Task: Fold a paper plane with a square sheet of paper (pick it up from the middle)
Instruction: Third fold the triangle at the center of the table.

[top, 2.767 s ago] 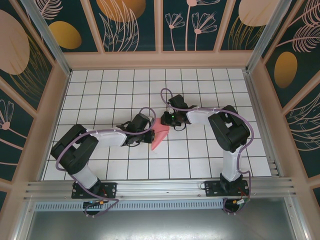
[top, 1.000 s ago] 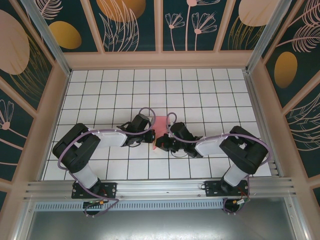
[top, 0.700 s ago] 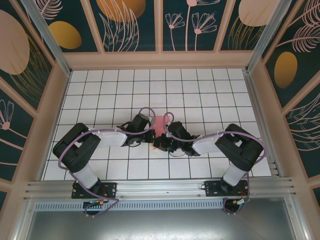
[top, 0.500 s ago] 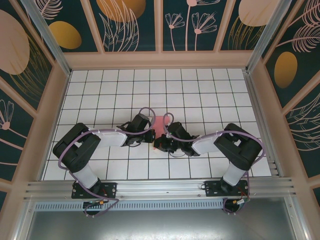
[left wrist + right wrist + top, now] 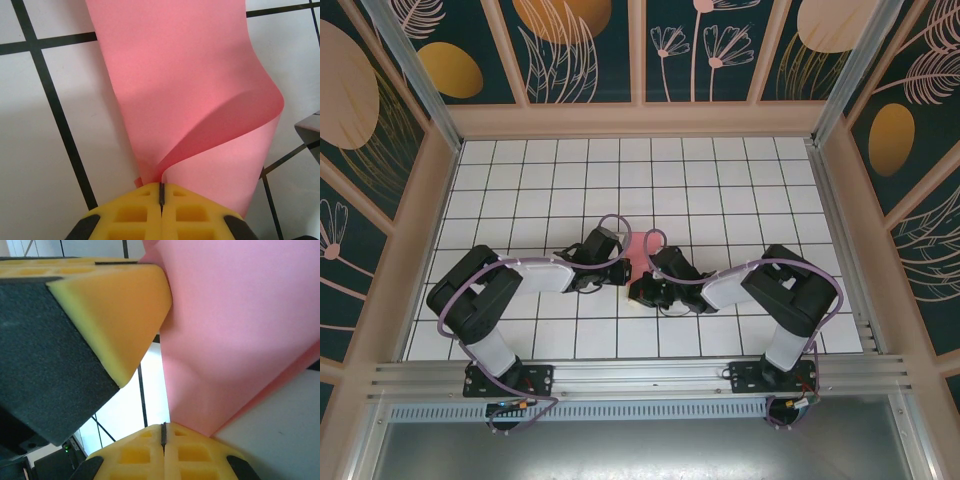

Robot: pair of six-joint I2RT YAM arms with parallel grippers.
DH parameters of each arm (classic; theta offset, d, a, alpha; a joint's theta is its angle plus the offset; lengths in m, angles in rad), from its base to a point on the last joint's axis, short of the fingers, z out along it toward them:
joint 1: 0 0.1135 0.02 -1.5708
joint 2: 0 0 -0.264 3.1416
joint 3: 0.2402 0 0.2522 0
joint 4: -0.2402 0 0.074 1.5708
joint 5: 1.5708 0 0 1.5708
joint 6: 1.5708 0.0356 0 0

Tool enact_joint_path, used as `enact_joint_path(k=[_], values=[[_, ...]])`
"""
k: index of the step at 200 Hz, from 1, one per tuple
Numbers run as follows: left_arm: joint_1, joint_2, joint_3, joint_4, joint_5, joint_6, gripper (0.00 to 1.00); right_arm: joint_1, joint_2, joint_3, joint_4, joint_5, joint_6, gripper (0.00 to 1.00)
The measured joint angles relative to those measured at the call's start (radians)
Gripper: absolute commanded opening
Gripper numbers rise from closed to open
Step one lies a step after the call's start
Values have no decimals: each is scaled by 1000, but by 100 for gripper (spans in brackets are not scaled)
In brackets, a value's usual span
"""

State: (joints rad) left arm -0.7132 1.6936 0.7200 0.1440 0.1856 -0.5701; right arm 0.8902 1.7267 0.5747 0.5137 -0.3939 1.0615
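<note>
Though the left claw (image 5: 161, 187) pinches the curled pink paper (image 5: 170, 85) and the right claw (image 5: 163, 427) sits closed beside it, most folding looks undone.

The left claw (image 5: 161, 189) and right claw (image 5: 163, 427) crowd each other at the paper (image 5: 175, 90); the table (image 5: 720, 180) beyond lies open.

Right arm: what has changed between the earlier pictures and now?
The right arm swung back toward the near edge; its shut right fingers now lie close beside the left fingers. The left arm stayed put, fingers shut on the pink paper.
</note>
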Motion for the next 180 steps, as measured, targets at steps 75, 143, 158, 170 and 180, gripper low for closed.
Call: enact_joint_path(k=[75,143,158,170,180], values=[[1,5,0,10,6,0,6,0,8,20,-34,1,-1,8],[1,13,8,13,9,0,6,-66,-116,18,-52,-2,-28,7],[1,15,10,13,9,0,6,-80,-110,16,-38,-6,-27,7],[1,15,11,13,9,0,6,-81,-98,16,-32,-9,-28,7],[1,16,11,13,9,0,6,-81,-86,16,-31,-9,-28,7]])
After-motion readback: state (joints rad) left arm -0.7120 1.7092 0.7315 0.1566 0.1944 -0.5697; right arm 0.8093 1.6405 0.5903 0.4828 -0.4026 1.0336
